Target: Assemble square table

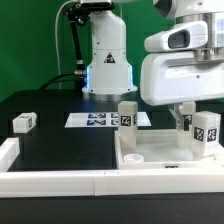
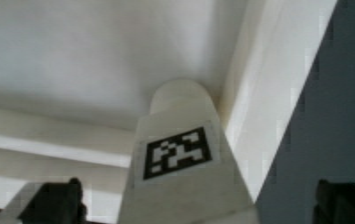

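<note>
Black fingertips (image 2: 58, 202) of the claw (image 2: 200, 202) stand wide apart, one on each side of a white tagged leg (image 2: 183, 140). Gaps show on both sides, so the claw grips nothing. This leg is on the square white panel (image 1: 160, 152), close to the edge at the exterior view's right. A second leg (image 1: 127, 117) stands upright near the panel's opposite edge. A third leg (image 1: 24, 122) lies alone, well apart on the black worktop (image 1: 60, 150). The marker board (image 1: 100, 119) lies between it and the panel.
</note>
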You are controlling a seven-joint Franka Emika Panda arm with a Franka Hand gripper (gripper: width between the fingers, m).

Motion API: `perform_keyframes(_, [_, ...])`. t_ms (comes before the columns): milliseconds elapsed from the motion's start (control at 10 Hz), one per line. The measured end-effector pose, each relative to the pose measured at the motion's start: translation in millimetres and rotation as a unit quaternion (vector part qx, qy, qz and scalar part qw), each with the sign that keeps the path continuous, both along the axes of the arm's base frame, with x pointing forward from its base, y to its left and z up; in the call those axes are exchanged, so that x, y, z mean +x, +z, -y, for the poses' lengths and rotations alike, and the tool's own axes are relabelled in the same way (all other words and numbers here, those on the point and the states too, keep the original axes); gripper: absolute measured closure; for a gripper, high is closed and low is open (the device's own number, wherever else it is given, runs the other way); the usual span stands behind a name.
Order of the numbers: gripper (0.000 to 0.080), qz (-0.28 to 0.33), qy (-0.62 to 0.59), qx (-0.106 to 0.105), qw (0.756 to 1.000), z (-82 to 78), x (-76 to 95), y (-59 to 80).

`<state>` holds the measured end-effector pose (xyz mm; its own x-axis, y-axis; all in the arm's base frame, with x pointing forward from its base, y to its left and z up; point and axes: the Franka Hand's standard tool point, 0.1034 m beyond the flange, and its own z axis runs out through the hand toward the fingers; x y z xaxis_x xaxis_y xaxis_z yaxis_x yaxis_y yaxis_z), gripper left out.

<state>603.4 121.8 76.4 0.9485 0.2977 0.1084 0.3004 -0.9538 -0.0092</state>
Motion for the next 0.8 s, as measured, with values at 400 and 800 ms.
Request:
perform_keyframes(400, [0.0509, 0.000, -0.005, 0.000, 1.000, 1.0, 0.3, 0.0])
perform_keyframes(800, [0.0509, -0.002, -0.046, 0.005, 0.999, 0.8, 0.2, 0.0])
